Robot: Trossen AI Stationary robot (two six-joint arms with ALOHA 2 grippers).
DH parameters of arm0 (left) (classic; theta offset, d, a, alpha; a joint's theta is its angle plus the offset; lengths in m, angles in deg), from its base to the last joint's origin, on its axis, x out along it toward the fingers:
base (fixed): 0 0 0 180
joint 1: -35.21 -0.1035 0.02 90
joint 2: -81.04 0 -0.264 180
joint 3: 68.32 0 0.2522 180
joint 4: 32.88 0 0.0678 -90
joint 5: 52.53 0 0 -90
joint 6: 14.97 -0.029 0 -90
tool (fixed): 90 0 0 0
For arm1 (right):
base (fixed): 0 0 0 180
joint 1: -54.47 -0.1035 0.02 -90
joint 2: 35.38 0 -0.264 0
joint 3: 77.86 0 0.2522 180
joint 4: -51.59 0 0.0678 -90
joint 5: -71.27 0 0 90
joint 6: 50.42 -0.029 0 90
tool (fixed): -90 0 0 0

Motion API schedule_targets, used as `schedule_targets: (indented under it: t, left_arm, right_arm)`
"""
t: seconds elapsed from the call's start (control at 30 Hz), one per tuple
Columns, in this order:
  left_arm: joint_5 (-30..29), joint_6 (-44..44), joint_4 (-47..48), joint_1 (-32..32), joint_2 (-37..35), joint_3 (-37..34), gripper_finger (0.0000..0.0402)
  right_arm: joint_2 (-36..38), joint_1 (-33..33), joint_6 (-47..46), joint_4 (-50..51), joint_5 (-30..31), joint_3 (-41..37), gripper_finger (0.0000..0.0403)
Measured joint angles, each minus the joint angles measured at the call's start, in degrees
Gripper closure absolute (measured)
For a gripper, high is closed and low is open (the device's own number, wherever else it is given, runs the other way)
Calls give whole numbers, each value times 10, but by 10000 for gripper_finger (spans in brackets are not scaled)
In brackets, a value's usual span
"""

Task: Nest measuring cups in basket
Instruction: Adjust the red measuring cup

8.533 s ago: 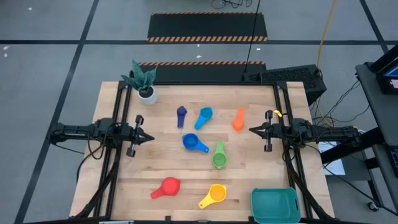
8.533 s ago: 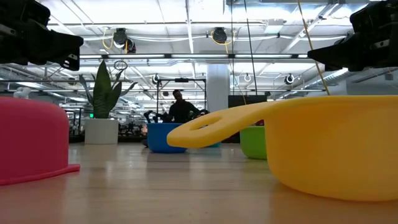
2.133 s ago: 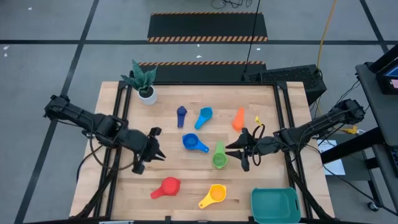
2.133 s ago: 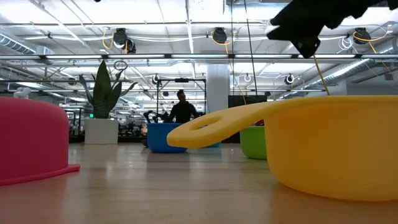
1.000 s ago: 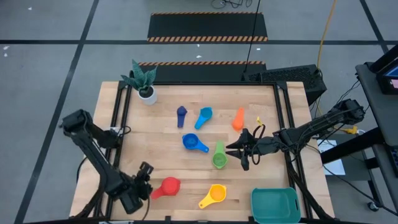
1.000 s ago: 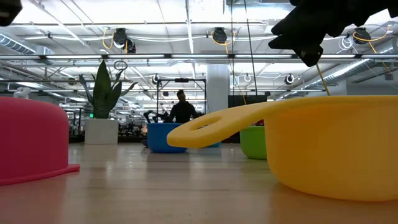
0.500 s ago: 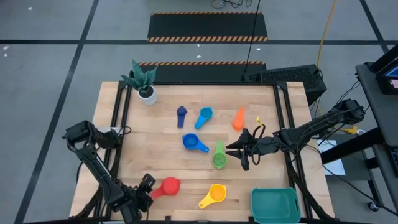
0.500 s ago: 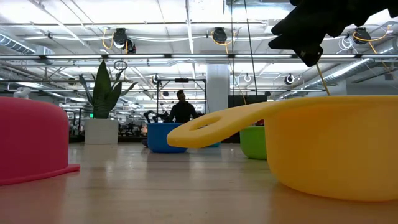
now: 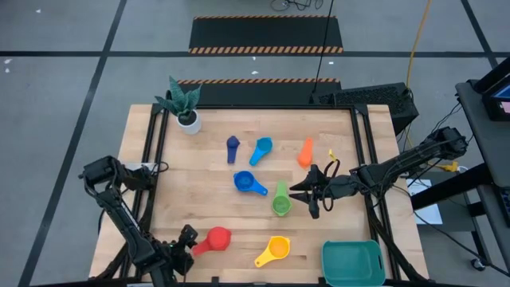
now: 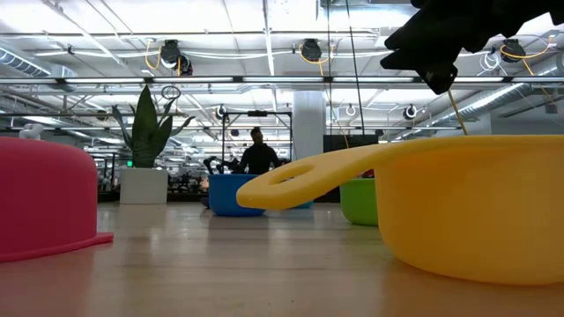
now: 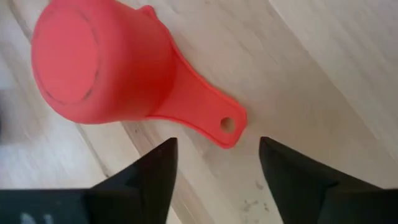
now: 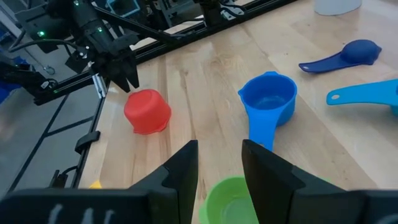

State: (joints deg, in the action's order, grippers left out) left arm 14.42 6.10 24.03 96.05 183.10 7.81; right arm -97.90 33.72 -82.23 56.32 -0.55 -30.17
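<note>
The left end effector [image 11: 214,163] has swung down beside the red cup [image 9: 215,238], fingers now apart just short of its handle. The cup lies upside down on the bench [image 9: 335,143], well apart from the basket [image 9: 351,261]. Pickup looks imminent. The right end effector [image 12: 219,163], fingers apart, waits over the green cup [image 9: 280,206].

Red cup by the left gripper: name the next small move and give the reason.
Probably ease the left gripper forward until its open fingers straddle the red cup's flat handle, then close. The cup lies upside down on the table, its handle tip pointing into the gap between the fingers but not yet between them. The right gripper waits beside the green cup.
</note>
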Motion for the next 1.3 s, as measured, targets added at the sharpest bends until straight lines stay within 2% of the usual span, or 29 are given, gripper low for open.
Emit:
schedule_targets:
  t: [0.17,0.43,0.57,0.7,0.87,1.3]
  left_arm:
    - [0,-10,0,-11,0,0,151]
    - [2,-28,-1,-21,0,0,189]
    - [20,-48,-12,-15,28,-1,204]
    - [-8,-82,-30,-7,54,1,204]
    - [-22,-75,-25,-4,61,1,214]
    - [-22,-105,-47,-14,61,0,317]
  right_arm:
    - [0,0,10,0,0,0,284]
    - [0,0,10,0,0,0,284]
    - [0,0,12,0,0,0,284]
    - [0,0,12,0,0,0,284]
    - [0,0,14,0,0,0,284]
    - [0,0,16,0,0,0,284]
